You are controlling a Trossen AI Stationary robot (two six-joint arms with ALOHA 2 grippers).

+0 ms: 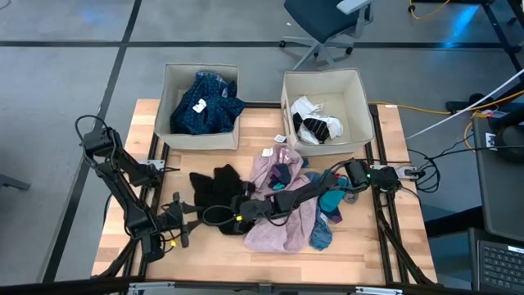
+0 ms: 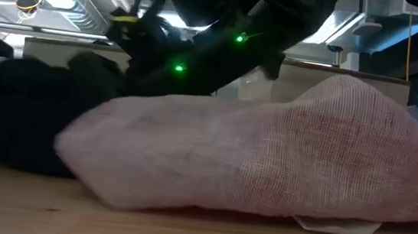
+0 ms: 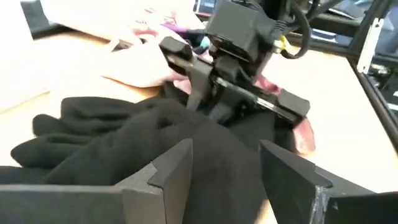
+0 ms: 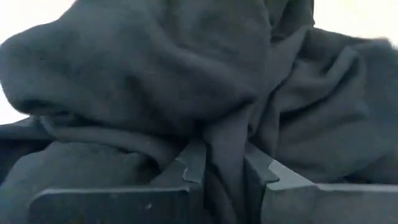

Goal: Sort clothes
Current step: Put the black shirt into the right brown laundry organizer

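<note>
A black garment (image 1: 214,187) lies crumpled on the table left of a pink garment (image 1: 278,231), with teal socks (image 1: 333,201) to the right of both. My right arm reaches from the table's right across the pink garment, and my right gripper (image 1: 239,215) is shut on the black garment (image 4: 155,74). My left gripper (image 1: 188,220) stands open at the near left of the black garment (image 3: 112,137), pointing toward it. Whether its fingers (image 3: 168,168) touch the cloth, I cannot tell. My right gripper pinches a raised fold of the black garment (image 4: 224,146) between its two fingers, at the garment's near right part. The fingers (image 3: 202,93) come slanting down from the table's right. The rest of the garment lies slack on the table.
Two beige bins stand at the far edge. The left bin (image 1: 170,92) holds a navy dotted piece (image 1: 205,106); the right bin (image 1: 360,97) holds white and black striped pieces (image 1: 315,127). A small white tag (image 1: 280,138) lies between them. The pink garment (image 2: 266,161) fills the low view.
</note>
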